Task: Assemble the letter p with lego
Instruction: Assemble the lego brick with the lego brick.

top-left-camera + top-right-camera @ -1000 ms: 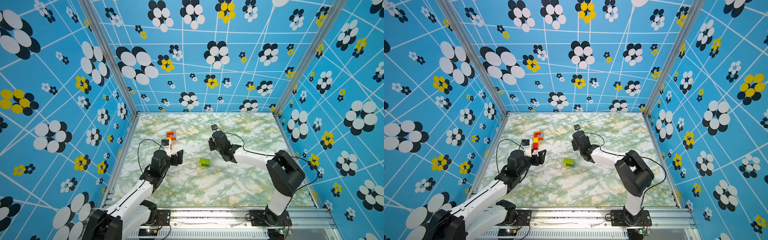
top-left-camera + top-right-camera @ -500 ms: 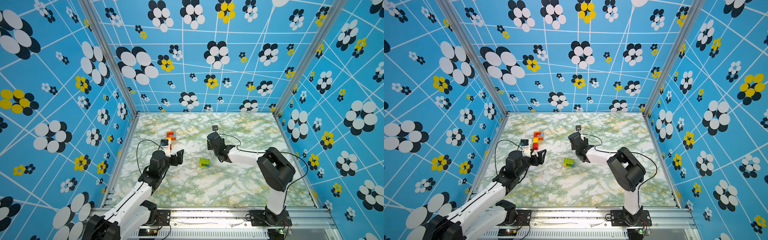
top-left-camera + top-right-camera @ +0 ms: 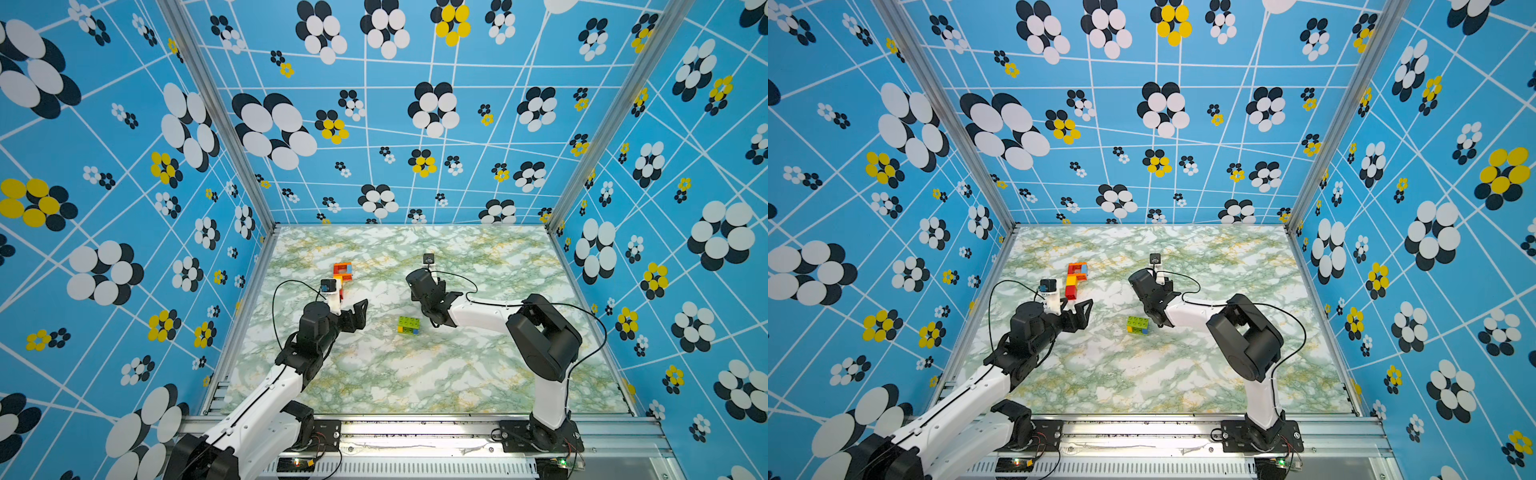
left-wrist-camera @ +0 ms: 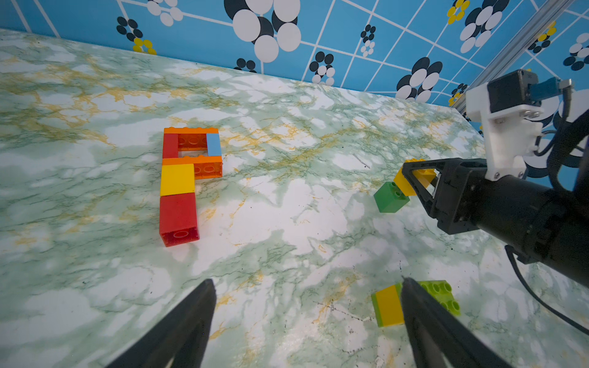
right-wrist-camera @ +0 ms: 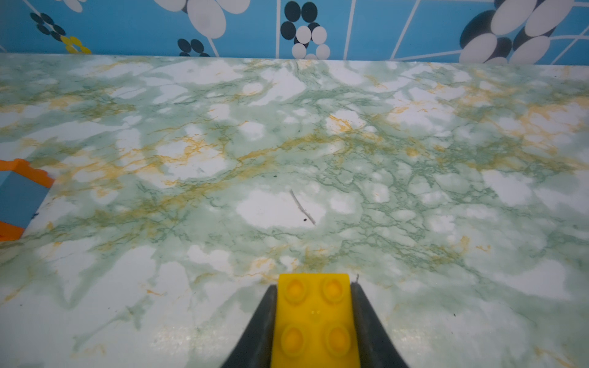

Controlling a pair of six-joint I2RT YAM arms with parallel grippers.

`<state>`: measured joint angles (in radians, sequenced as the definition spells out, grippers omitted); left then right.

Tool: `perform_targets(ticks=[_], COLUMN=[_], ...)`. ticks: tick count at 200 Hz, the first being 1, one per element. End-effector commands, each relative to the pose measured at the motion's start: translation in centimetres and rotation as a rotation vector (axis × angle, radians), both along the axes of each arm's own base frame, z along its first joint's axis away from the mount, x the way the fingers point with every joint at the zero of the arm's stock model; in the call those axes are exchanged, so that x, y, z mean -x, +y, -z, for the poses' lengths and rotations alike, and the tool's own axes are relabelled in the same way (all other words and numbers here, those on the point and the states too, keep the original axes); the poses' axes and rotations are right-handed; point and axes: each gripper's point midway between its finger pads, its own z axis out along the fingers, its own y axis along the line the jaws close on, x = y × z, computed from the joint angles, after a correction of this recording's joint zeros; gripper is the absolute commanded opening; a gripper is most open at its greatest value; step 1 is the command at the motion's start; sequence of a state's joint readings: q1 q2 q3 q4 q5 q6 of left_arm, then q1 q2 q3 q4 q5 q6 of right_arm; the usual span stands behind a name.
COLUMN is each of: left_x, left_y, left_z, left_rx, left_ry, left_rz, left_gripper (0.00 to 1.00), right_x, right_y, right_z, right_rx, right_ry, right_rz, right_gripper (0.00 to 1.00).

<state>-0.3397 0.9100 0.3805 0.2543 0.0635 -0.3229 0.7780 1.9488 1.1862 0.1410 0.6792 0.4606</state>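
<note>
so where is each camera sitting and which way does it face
Top views: high above the front rail, looking down at the marble table; only the right arm shows whole.
Left wrist: on the left arm, looking past the open left gripper at the lego P; the right gripper shows too.
Right wrist: low, facing the back wall; its fingers clamp a yellow brick.
Shared: the P and that brick.

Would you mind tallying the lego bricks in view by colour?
Orange lego: 2
Red lego: 2
Yellow lego: 3
Light blue lego: 1
Green lego: 1
Lime lego: 1
Blue lego: 1
Total: 11
</note>
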Motion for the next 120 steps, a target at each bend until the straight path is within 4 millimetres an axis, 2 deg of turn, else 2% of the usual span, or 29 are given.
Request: perform_targets(ticks=[1, 120], left_x=[0.1, 0.1], left_y=[0.0, 0.1], left_z=[-0.6, -0.6], left_rx=[0.014, 0.008], left_ry=[-0.008, -0.007], left_rz=[0.002, -0.001], left_gripper=[0.95, 0.96], right_x=[-0.2, 0.1], right_y=[-0.4, 0.0], right_z=[0.1, 1.2], right_rx=[0.004, -0.005], right_ry=[-0.01, -0.005], right_rz=[0.062, 0.083], right_gripper=[0.2, 0.2])
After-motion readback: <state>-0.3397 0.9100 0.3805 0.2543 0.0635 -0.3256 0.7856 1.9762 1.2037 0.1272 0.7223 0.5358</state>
